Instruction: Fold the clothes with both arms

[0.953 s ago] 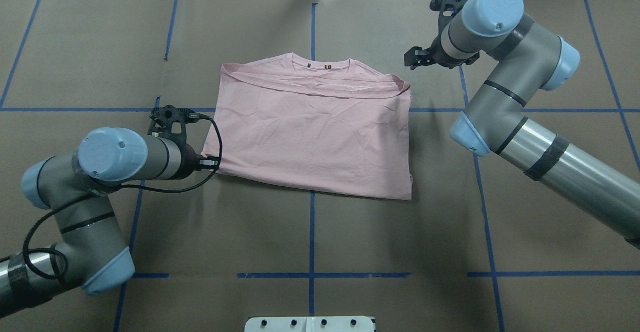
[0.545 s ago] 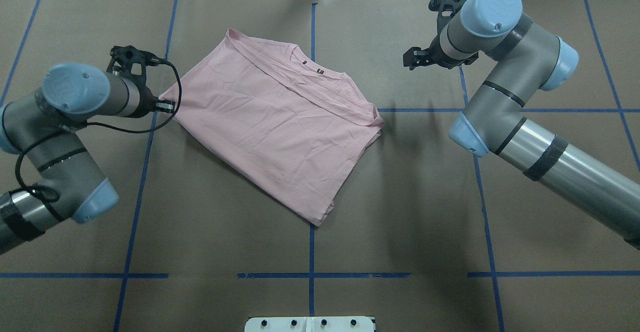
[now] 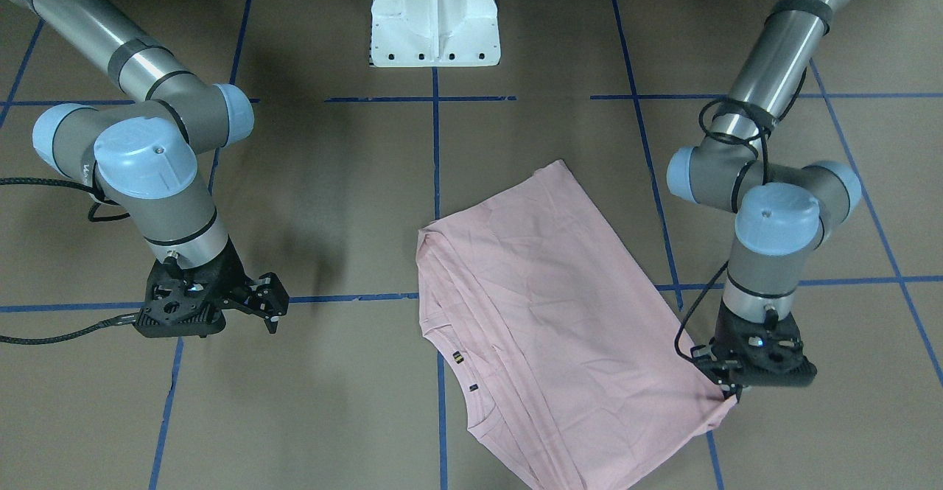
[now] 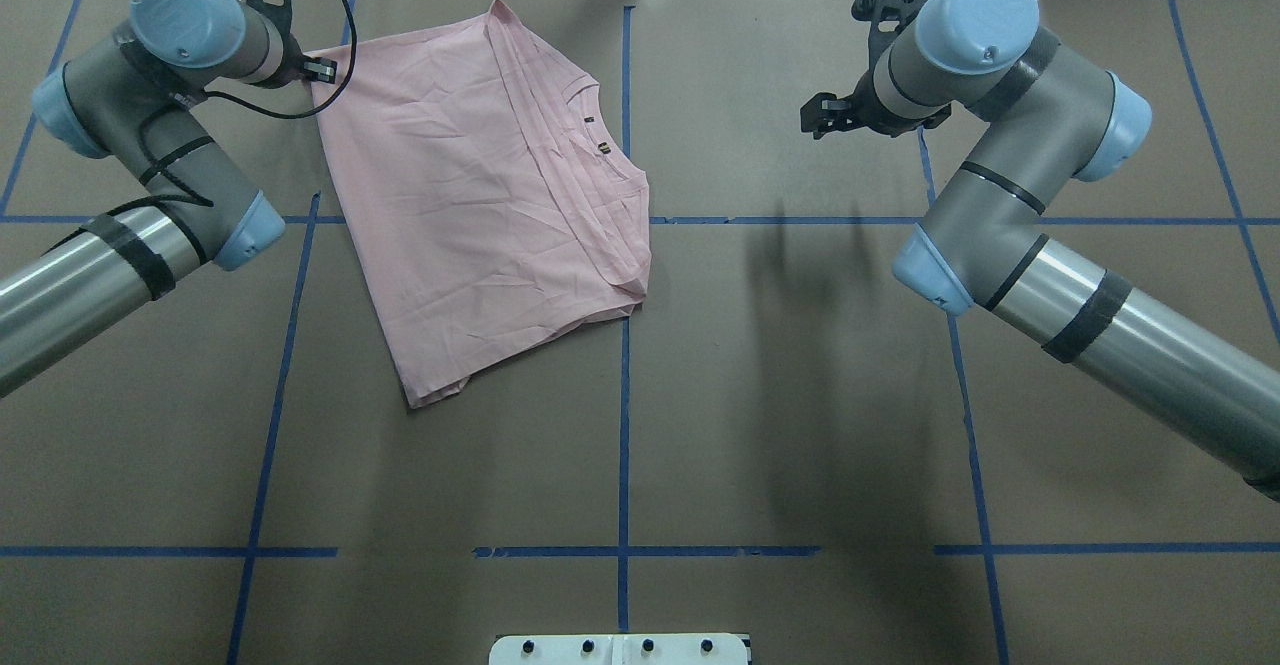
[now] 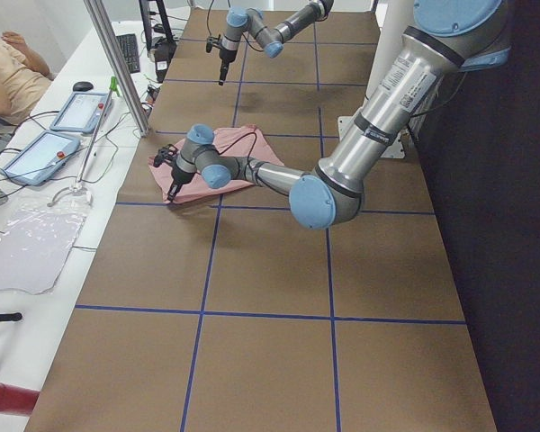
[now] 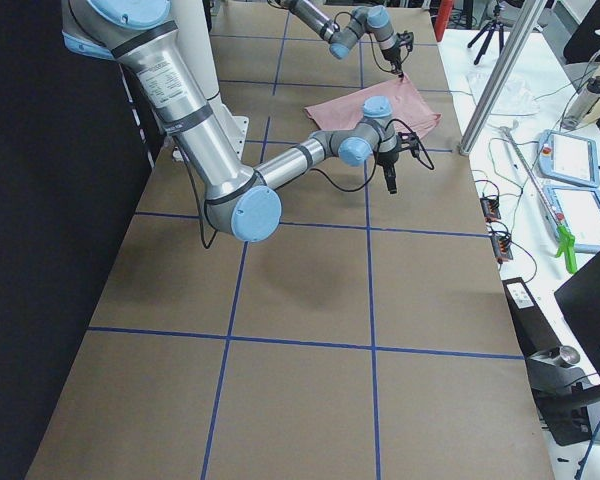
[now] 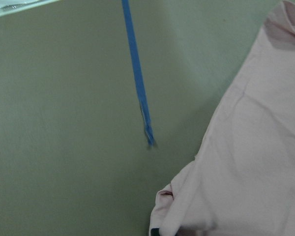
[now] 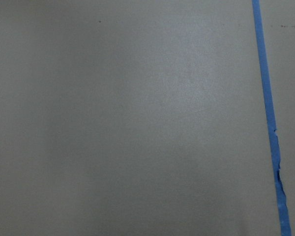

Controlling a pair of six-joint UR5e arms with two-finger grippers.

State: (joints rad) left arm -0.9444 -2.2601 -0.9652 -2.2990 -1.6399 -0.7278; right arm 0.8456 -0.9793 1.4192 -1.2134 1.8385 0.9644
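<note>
The pale pink T-shirt (image 4: 480, 175) lies folded and flat on the brown table, turned at a slant in the far left part, collar (image 4: 600, 140) towards the middle. In the front-facing view the T-shirt (image 3: 545, 313) shows small dark marks near the collar. My left gripper (image 4: 322, 70) is shut on the shirt's far left corner, low at the table's far edge; the left gripper (image 3: 731, 394) pinches bunched cloth (image 7: 162, 227). Well right of the shirt, my right gripper (image 4: 822, 115) hangs open and empty above bare table; the right gripper (image 3: 267, 303) holds nothing.
The white pedestal base (image 3: 435, 18) stands at the near middle edge. Blue tape lines (image 4: 623, 415) cross the brown table cover. Beyond the far edge are a metal post (image 5: 117, 67), tablets (image 5: 76, 112), cables, and a seated person (image 5: 9, 72).
My left gripper has dragged the shirt's corner towards the far left, swinging the whole shirt round and leftwards. The right arm has barely moved.
</note>
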